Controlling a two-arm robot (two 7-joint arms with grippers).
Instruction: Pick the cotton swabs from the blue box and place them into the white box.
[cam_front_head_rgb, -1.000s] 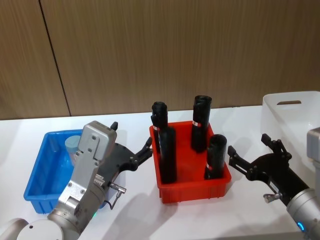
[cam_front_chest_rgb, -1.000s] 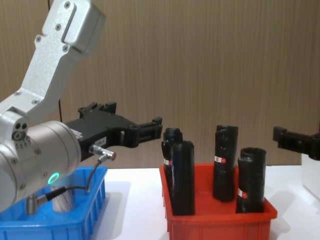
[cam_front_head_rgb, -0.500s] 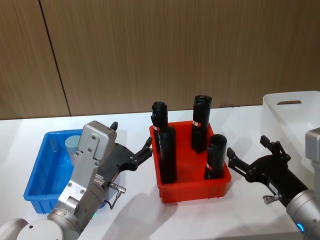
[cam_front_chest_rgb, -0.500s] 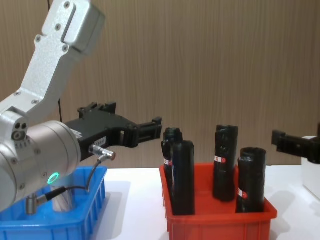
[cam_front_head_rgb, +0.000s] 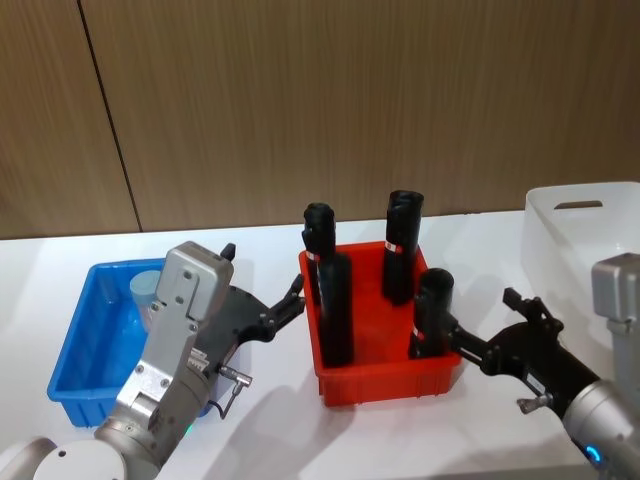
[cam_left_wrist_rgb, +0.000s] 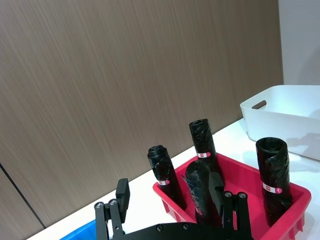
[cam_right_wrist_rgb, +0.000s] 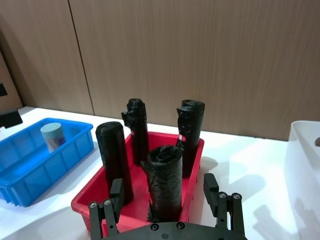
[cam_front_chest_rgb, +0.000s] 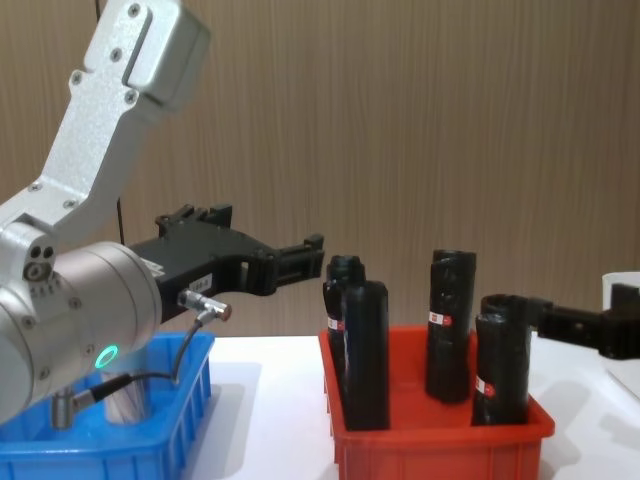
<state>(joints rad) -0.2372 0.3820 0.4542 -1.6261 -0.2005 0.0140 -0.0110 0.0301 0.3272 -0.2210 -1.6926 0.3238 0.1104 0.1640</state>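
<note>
Your right gripper sits fingers apart, empty, just beside the front-right black roll in the red bin, between that bin & the white box at far right. Left gripper is also spread, empty, hovering btw the blue box and red bin. One cotton swab tub stands upright in the blue box's back part, behind the left arm

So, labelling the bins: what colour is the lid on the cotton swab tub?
Pale blue-grey; the cotton swab tub shows best in the right wrist view.
</note>
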